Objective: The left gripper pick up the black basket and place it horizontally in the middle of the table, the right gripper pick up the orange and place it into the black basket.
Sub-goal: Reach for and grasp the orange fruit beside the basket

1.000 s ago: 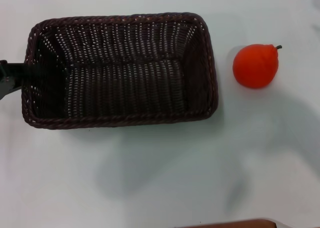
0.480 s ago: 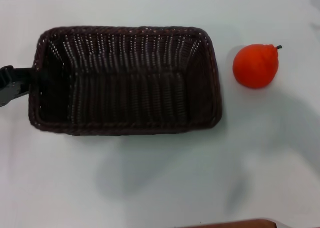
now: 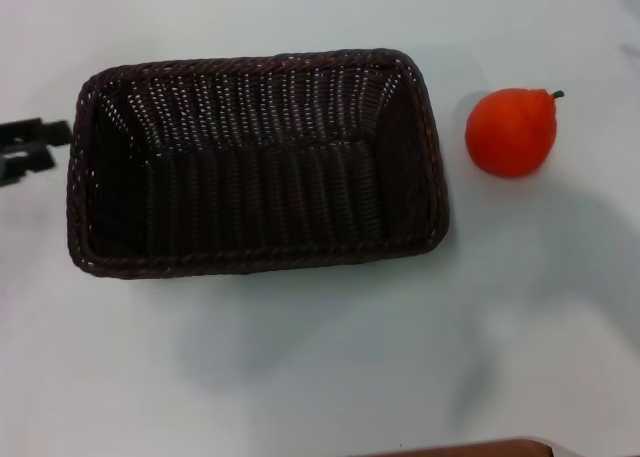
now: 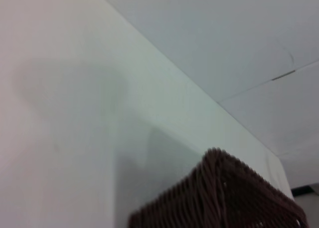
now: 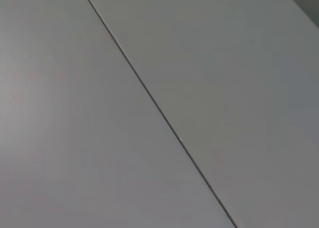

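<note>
The black basket (image 3: 255,162) lies flat and lengthwise on the white table (image 3: 300,377), a little left of the middle, and it is empty. One corner of its braided rim shows in the left wrist view (image 4: 224,188). My left gripper (image 3: 28,149) is at the far left edge, just off the basket's left rim. It is open, with a thin gap between it and the rim. The orange (image 3: 511,131) sits on the table to the right of the basket, its stem pointing up and to the right. My right gripper is out of view.
A brown edge (image 3: 460,447) shows at the bottom of the head view. The right wrist view holds only a plain grey surface with a thin dark line (image 5: 159,111). Soft shadows lie on the table in front of the basket.
The basket has settled flat and shifted slightly. My left gripper has let go of its left rim and drawn back to the left. The orange has not moved.
</note>
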You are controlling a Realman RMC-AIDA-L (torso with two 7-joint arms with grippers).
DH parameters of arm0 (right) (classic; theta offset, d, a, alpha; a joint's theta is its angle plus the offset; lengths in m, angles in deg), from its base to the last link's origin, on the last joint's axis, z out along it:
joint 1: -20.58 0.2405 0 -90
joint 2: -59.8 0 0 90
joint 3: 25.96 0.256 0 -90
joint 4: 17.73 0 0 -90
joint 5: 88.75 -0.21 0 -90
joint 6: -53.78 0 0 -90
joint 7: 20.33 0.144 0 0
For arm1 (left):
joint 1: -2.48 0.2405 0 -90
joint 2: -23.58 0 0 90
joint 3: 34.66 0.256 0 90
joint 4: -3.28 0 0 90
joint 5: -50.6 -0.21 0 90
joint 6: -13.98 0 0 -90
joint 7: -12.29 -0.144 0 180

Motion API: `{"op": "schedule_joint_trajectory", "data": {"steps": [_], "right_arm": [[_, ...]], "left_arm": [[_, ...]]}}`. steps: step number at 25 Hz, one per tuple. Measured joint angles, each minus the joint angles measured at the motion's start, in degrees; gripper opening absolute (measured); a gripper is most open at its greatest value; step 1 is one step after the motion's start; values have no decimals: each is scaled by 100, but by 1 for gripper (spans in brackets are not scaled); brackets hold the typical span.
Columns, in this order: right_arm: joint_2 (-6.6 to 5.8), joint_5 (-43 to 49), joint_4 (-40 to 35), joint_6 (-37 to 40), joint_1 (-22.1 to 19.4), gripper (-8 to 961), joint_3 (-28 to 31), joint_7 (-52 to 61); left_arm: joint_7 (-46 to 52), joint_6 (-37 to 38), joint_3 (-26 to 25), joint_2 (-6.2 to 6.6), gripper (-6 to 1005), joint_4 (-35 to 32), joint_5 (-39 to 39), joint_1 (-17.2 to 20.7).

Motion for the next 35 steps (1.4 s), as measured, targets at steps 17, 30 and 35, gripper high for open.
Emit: {"op": "schedule_joint_trajectory", "data": {"steps": [17, 30, 35], "right_arm": [[-56, 490, -707, -60, 139, 772, -764, 1483], [-851, 3494, -2784, -246, 107, 759, -2321, 4258], [-1020, 4715, -3497, -227, 204, 760, -2330, 5071]], "left_arm": [[-4061, 20, -1252, -143, 673, 192, 2409, 74], [-8564, 877, -1249, -294, 664, 3011, 4822, 72], [-8751, 957, -1248, -287, 663, 3245, 4895, -37]]}}
